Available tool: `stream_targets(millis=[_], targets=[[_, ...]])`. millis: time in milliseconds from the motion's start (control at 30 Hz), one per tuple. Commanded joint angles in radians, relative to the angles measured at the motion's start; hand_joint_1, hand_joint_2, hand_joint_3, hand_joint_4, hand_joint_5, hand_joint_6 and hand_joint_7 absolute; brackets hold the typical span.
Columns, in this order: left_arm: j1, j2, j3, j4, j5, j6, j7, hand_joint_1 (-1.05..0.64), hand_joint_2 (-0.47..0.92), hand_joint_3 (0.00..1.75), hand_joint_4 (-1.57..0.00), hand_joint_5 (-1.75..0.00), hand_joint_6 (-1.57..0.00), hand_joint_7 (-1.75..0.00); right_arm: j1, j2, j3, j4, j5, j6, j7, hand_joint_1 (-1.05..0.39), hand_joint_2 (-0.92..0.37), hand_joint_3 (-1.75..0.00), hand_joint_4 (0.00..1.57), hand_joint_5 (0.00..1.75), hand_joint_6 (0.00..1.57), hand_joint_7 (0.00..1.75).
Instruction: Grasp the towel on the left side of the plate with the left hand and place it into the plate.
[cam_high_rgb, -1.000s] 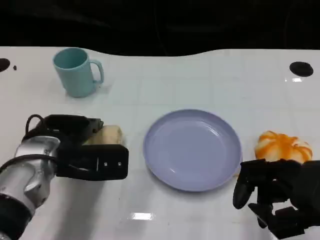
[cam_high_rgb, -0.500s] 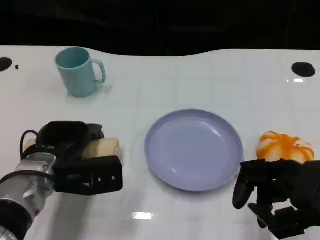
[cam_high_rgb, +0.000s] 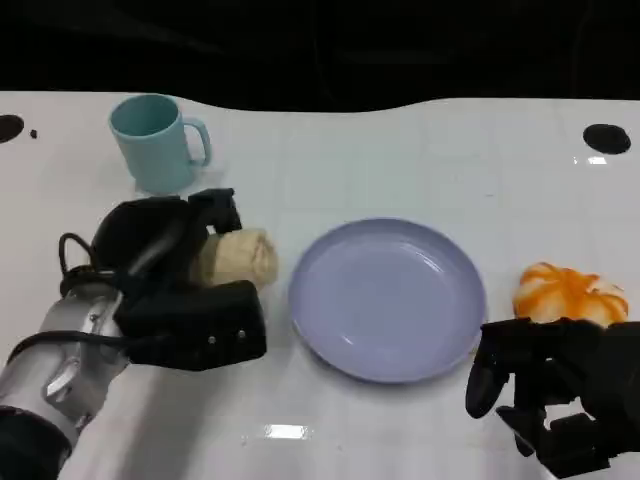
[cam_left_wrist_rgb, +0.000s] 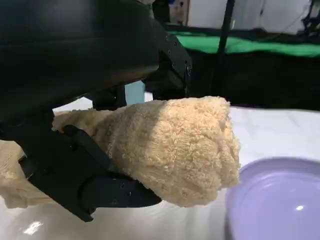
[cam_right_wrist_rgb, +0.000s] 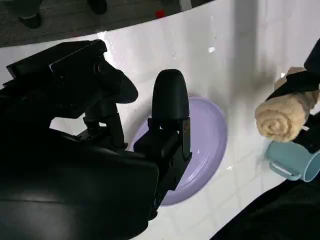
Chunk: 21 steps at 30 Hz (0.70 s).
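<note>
My left hand (cam_high_rgb: 175, 285) grips the rolled beige towel (cam_high_rgb: 235, 257), lifted just left of the lavender plate (cam_high_rgb: 386, 298). The roll's end pokes out toward the plate's rim. Up close in the left wrist view, the towel (cam_left_wrist_rgb: 170, 147) sits between my black fingers (cam_left_wrist_rgb: 105, 187), with the plate's edge (cam_left_wrist_rgb: 272, 200) just beyond it. The right wrist view catches the towel (cam_right_wrist_rgb: 282, 117) above the table beside the plate (cam_right_wrist_rgb: 207, 135). My right hand (cam_high_rgb: 560, 395) rests at the near right of the plate, fingers curled, holding nothing.
A teal mug (cam_high_rgb: 155, 142) stands at the back left, behind my left hand. An orange-and-white object (cam_high_rgb: 567, 292) lies right of the plate, just beyond my right hand. Black round marks (cam_high_rgb: 603, 137) dot the table's far corners.
My left hand closed on the towel and raised it, carrying it slightly right toward the plate. The right hand has stayed put.
</note>
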Motion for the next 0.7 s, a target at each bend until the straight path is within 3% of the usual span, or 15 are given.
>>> stream_targets(millis=[33,100,300,533,700], targets=[[0.013,-0.024,0.002,-0.132,-0.015,-0.001,-0.044,-0.24,0.56,0.89,-0.89,-1.75,-0.63,-1.75,0.002,-0.012,-0.010,-0.010,-0.002,0.006,0.000,0.04,-0.63,-0.99,0.69,1.68,0.68,1.43],[0.011,-0.049,-0.013,-0.182,-0.011,-0.004,-0.063,-0.25,0.57,0.84,-0.91,-1.75,-0.64,-1.75,0.001,-0.012,-0.009,-0.011,-0.003,0.009,0.000,0.03,-0.63,-0.99,0.69,1.68,0.68,1.43],[-0.006,-0.131,-0.061,-0.248,0.014,0.010,-0.108,-0.23,0.50,0.92,-0.93,-1.75,-0.64,-1.75,-0.001,-0.009,-0.005,-0.010,-0.001,0.010,0.001,0.03,-0.63,-0.99,0.69,1.69,0.68,1.43],[-0.018,-0.213,-0.118,-0.223,0.055,0.045,-0.127,-0.20,0.48,0.99,-0.93,-1.75,-0.66,-1.75,-0.005,-0.007,0.004,-0.017,-0.006,0.021,-0.003,0.03,-0.62,-1.00,0.69,1.70,0.68,1.44],[-0.022,-0.237,-0.136,-0.189,0.066,0.062,-0.146,-0.18,0.50,1.05,-0.93,-1.75,-0.65,-1.75,-0.005,-0.007,0.006,-0.017,-0.005,0.020,-0.003,0.03,-0.62,-0.99,0.69,1.70,0.68,1.44]])
